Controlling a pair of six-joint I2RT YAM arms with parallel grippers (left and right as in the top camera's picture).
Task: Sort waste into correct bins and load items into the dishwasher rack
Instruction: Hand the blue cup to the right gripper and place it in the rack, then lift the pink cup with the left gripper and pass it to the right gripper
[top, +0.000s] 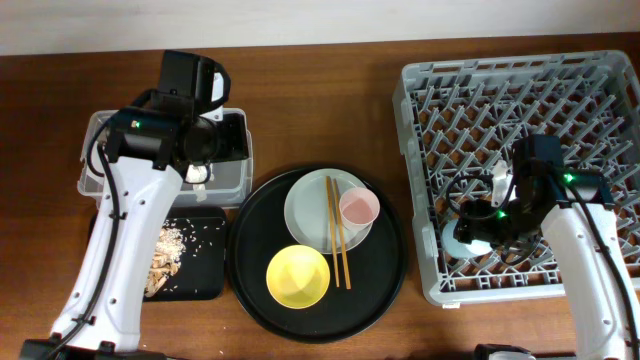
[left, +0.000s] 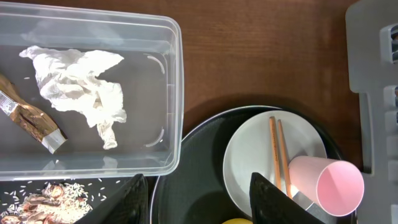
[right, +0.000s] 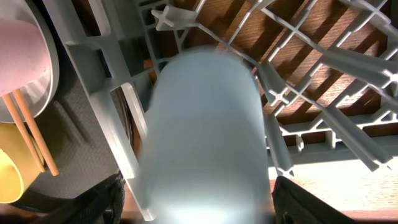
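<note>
The crumpled white tissue (left: 78, 84) and the gold-brown wrapper (left: 31, 121) lie inside the clear tub (left: 174, 93). My left gripper (left: 199, 186) hangs open and empty over the tub's near edge (top: 90, 150). Tan food scraps (top: 165, 255) lie in the shallow black tray (top: 205, 280). The white plate (top: 305, 215) carries two chopsticks (top: 337, 235) and the pink cup (top: 358, 208) standing upright. The yellow bowl (top: 297, 276) sits in front of it. My right gripper (right: 196, 199) is open around the light blue cup (right: 199, 124), low in the grey rack's (top: 520, 90) front left corner.
The plate, cup and bowl sit on a large round black tray (top: 250, 260) between the bins and the rack. The rack's pegs and left wall (right: 93, 68) stand close around my right gripper. Bare wood shows behind the round tray.
</note>
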